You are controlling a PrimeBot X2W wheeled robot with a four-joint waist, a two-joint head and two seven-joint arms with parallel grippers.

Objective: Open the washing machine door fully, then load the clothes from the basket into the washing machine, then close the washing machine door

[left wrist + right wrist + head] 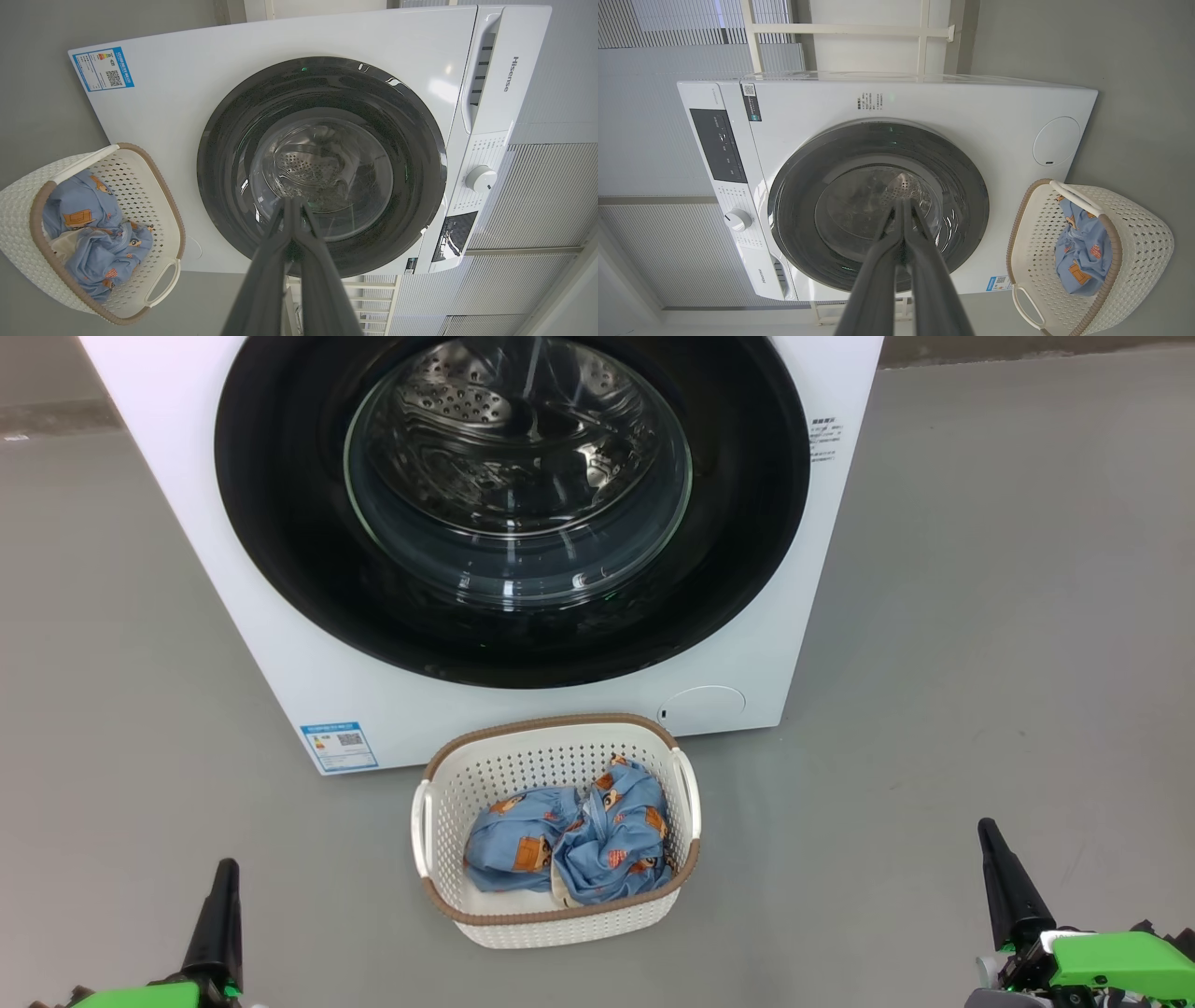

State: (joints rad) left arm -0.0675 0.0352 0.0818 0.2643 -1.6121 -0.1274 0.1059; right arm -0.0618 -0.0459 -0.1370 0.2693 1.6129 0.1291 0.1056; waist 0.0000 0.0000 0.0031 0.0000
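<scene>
The washing machine door (513, 495) is shut, flush in the white front of the washing machine (280, 691), so the opening step is not yet done. In the head view the basket (551, 721) stands on the floor at 6 o'clock from the door, just beside the machine's foot. The clothes (569, 845) lie bunched inside it, roughly in the middle.

The left gripper (224, 882) hangs between 8 and 9 o'clock from the basket and the right gripper (994, 859) between 3 and 4 o'clock. Both are well apart from it, fingers pressed together, holding nothing.

The door looks stiff and heavy, and its glossy black ring is probably slippery. I cannot make out a handle, so the hold must be sought at the ring's outer edge, never on the bulging glass. The clothes should be light, soft and limp. A pinch on a raised fold at the top of the heap suits them, though the light basket may slide.
</scene>
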